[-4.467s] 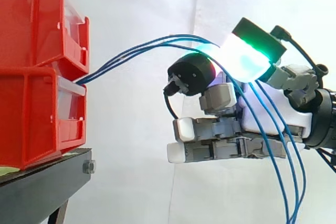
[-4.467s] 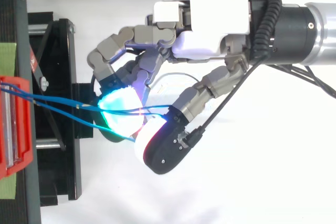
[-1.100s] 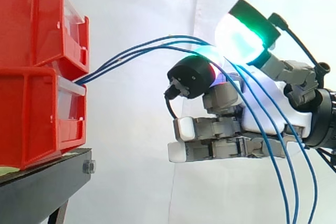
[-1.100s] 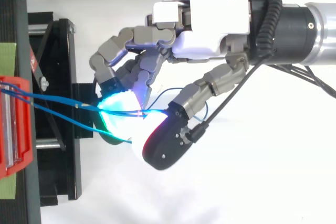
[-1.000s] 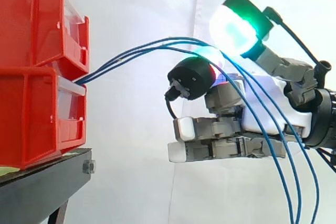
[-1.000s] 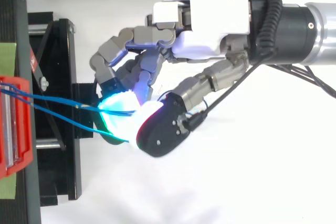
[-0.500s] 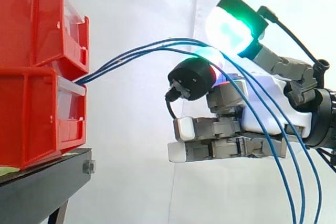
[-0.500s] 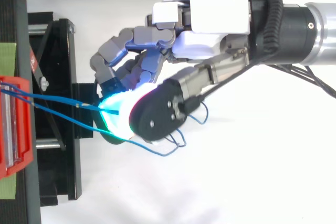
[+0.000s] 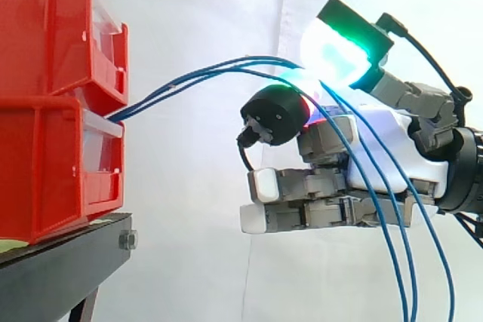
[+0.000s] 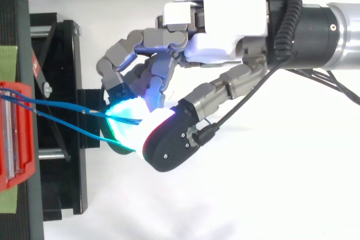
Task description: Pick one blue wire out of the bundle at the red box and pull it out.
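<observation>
Before a white curtain, red bins are sitting stacked at the edge of a black stand, blue wires arching from their front across open air to the hand, which is pinching them between glowing pads, well clear of the stand's edge

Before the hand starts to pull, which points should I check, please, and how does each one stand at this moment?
1. Blue wires enter the red box: ok.
2. Hand is at the wires, apart from the box: ok.
3. Only one wire in the grip: cannot tell; several run together at the hand.
4. Slack between box and hand: ok, the wires arch loosely.
5. Hanging lengths free of the hand: cannot tell; in the side view they cross it.
</observation>
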`<state>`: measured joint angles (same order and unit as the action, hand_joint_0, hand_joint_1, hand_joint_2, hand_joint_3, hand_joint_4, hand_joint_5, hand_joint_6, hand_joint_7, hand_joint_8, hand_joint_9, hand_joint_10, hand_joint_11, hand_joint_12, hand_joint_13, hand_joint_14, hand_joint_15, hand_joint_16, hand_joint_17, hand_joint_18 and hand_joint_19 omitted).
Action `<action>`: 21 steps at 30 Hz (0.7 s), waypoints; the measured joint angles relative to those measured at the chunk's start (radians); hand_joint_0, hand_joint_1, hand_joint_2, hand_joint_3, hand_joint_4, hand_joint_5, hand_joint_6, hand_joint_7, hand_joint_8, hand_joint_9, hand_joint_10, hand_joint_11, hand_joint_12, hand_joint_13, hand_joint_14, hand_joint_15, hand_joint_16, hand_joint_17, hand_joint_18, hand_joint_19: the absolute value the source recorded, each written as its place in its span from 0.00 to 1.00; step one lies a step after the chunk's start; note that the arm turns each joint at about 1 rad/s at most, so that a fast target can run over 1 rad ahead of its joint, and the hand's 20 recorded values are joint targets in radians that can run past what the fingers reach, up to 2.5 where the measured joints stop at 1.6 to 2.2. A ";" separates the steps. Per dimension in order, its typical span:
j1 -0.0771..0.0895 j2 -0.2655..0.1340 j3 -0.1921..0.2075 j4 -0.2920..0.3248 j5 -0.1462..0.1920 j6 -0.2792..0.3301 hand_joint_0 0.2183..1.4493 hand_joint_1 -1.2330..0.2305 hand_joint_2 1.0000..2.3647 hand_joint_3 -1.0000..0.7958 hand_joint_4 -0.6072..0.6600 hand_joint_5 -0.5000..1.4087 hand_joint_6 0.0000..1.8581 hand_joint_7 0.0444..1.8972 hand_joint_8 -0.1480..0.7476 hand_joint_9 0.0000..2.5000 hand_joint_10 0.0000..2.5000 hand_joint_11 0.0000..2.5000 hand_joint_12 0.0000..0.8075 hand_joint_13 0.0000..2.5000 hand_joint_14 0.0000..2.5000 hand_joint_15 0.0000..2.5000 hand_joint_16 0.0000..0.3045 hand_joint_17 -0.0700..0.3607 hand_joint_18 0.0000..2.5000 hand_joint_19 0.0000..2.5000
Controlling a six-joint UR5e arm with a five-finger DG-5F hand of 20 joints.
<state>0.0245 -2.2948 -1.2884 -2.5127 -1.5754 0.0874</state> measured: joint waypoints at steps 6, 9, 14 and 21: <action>0.000 0.000 0.000 0.000 0.000 0.000 0.26 0.32 0.00 0.28 0.67 0.20 0.45 0.69 0.44 0.45 0.01 0.35 0.47 0.25 0.01 0.21 0.20 0.48 0.16 0.18; 0.000 0.000 0.000 0.000 0.000 0.000 0.23 0.41 0.00 0.28 0.65 0.21 0.44 0.69 0.45 0.46 0.01 0.34 0.48 0.26 0.01 0.21 0.21 0.49 0.16 0.18; 0.000 0.000 0.000 0.000 0.000 0.000 0.24 0.51 0.00 0.28 0.62 0.21 0.43 0.70 0.44 0.47 0.01 0.35 0.47 0.26 0.01 0.21 0.20 0.48 0.15 0.19; 0.000 0.000 0.000 0.000 0.000 0.000 0.29 0.41 0.01 0.35 0.60 0.21 0.44 0.71 0.43 0.48 0.01 0.35 0.46 0.26 0.01 0.21 0.19 0.46 0.14 0.20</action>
<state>0.0245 -2.2948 -1.2885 -2.5127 -1.5754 0.0874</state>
